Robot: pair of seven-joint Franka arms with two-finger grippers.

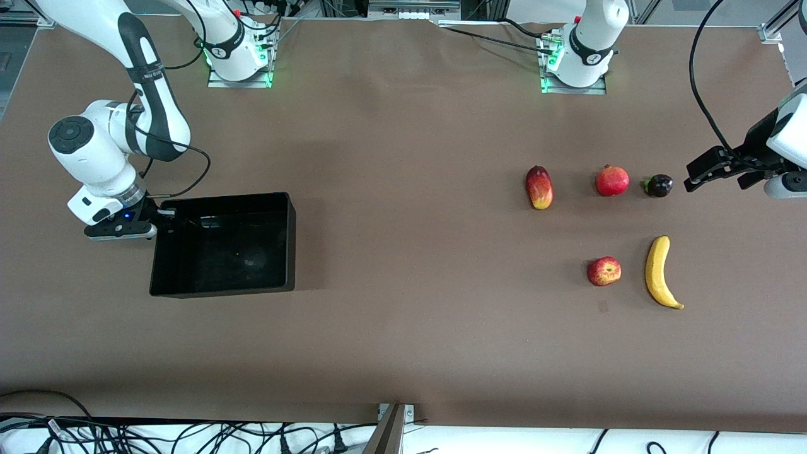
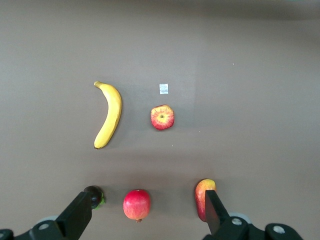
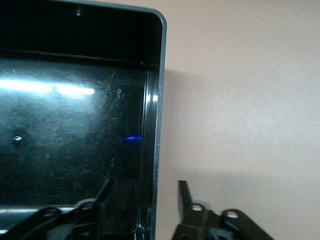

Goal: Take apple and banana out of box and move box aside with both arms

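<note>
While right gripper [image 1: 165, 221] straddled box [image 1: 224, 277] wall, fingers parted, gripping nothing, left gripper [image 1: 693, 178] hung wide open, empty, beside dark fruit [image 1: 658, 185]. Five fruits lay well apart from box: one apple [image 1: 604, 271], one banana [image 1: 659, 272], one mango [image 1: 539, 187], one pomegranate [image 1: 612, 180].

Box [image 3: 156, 100]: black plastic, glossy, floor finely scratched with bright glare streaks. Table [image 1: 403, 353]: matt brown, smooth. Banana [image 1: 657, 272] and apple [image 1: 604, 271]: smooth skins, faint sheen.
</note>
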